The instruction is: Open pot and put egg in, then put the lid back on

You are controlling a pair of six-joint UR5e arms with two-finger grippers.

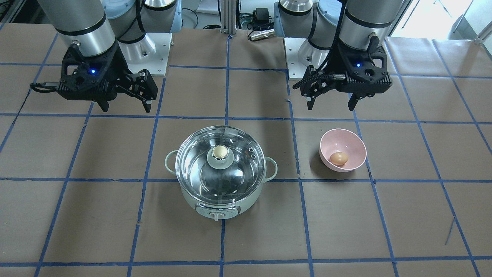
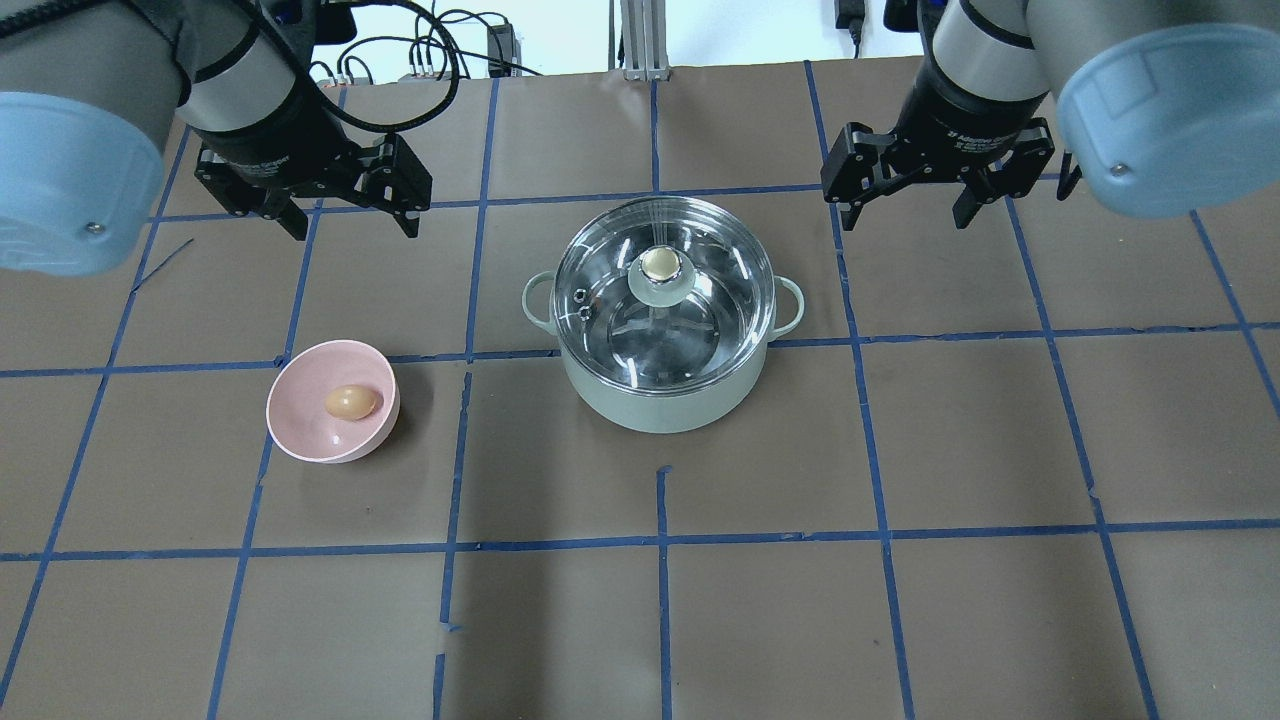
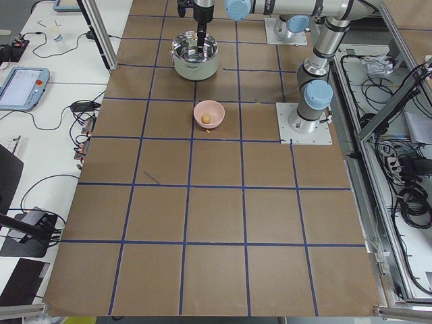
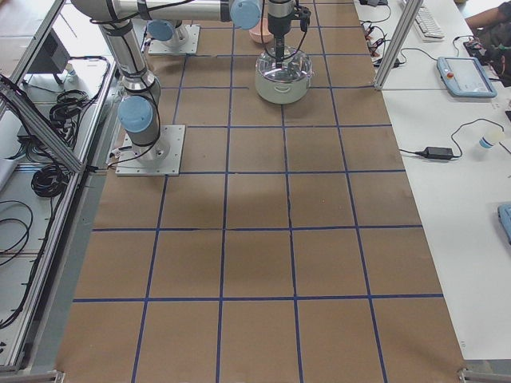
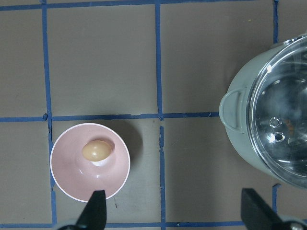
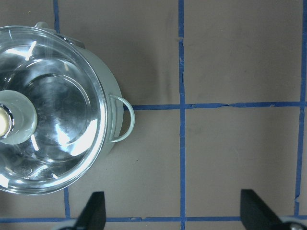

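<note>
The table (image 2: 900, 600) carries the pot (image 2: 660, 400), which stands upright. Its control knob (image 1: 218, 216) faces away from the robot, and its two loop handles (image 2: 537, 300) point left and right. The lid (image 2: 705, 320) sits closed on the pot.

The left gripper (image 2: 353, 228) hangs above the table on the pot's left, jaws spread, holding nothing. The right gripper (image 2: 906, 220) hangs on the pot's right, likewise spread and empty.

The bowl (image 2: 310, 425) rests left of the pot, well apart from it. The egg (image 2: 351, 401) lies in the bowl, its long axis pointing roughly toward the pot.
</note>
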